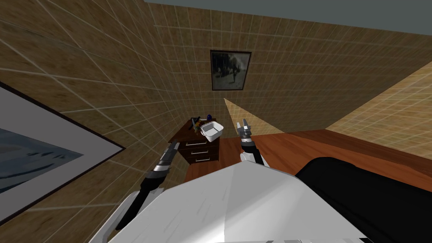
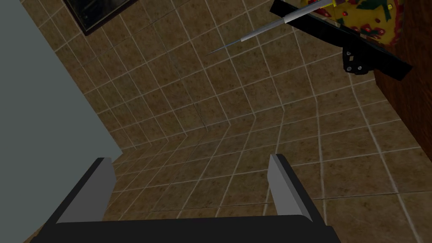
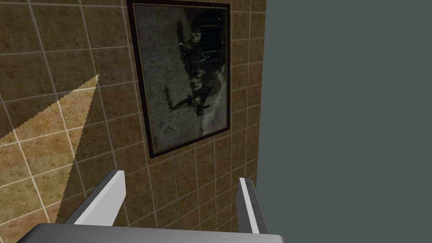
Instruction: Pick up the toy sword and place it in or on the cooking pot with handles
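Stage, as judged: reach toward toy sword, with nothing gripped yet.

Layout, largest first:
- Brown cabinet (image 1: 198, 148) with drawers, against far tiled wall, slightly left of centre.
- White pot (image 1: 211, 130) with handles, on cabinet top at its right side.
- Toy sword (image 1: 195, 123) just left of white pot, among small items too small to name.
- Position of left gripper (image 1: 175, 145): near cabinet's left side, above its top, fingers spread wide and empty.
- Position of right gripper (image 1: 244, 126): raised to right of white pot, likewise spread and empty.

Procedure, as judged:
1. Keep left gripper above cabinet top while moving in; avoid a low approach, for risk of striking cabinet edge.
2. Set fingers across sword, not along it.
3. Close near hilt for balance.
4. Lift straight up to spare neighbouring items, then carry right to white pot.
5. Hold right arm clear of white pot.

View differences:
- From left wrist view, seen from above: grey blade (image 2: 261, 32) tapering to a point past cabinet edge, beside black bar (image 2: 341, 39) (part of sword or not, cannot tell) and yellow patterned item (image 2: 373, 14).
- From head view: pot position and layout of both arms.
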Robot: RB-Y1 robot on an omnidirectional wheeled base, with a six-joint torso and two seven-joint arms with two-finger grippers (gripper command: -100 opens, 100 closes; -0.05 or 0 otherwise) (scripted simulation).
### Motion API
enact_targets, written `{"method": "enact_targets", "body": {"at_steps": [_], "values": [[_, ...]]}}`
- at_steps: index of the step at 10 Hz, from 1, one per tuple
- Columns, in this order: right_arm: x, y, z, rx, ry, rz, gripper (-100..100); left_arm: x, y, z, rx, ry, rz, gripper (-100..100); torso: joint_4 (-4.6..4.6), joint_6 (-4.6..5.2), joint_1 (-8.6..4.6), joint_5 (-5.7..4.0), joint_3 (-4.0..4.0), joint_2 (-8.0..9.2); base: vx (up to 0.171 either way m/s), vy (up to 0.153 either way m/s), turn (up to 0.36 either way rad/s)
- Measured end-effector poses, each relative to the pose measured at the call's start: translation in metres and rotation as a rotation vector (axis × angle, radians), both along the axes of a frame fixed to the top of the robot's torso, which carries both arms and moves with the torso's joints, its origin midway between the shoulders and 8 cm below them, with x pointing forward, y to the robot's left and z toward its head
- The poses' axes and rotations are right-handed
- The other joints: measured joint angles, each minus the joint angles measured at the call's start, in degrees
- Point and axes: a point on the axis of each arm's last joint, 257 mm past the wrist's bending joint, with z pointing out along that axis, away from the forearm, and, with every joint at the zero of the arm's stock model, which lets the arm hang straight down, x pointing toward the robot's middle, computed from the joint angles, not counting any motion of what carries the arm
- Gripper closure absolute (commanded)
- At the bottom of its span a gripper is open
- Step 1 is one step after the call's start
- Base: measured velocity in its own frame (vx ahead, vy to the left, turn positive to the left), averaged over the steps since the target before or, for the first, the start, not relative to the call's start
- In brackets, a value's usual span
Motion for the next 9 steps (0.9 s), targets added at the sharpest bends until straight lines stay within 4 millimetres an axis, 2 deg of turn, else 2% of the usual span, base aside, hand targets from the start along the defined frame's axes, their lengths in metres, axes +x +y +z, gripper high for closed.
{"method": "enact_targets", "body": {"at_steps": [5,9], "values": [[0.0,0.0,0.0,0.0,0.0,0.0,0,0.006,0.004,-0.043,0.164,0.078,-0.091,-100,-0.02,0.01,-0.12,-0.02,-0.06,-0.1,-0.013,-0.076,0.022],[0.0,0.0,0.0,0.0,0.0,0.0,0,0.011,0.019,-0.072,0.287,0.135,-0.139,-100,-0.03,0.01,-0.09,-0.02,-0.1,-0.17,0.006,-0.073,0.005]]}}
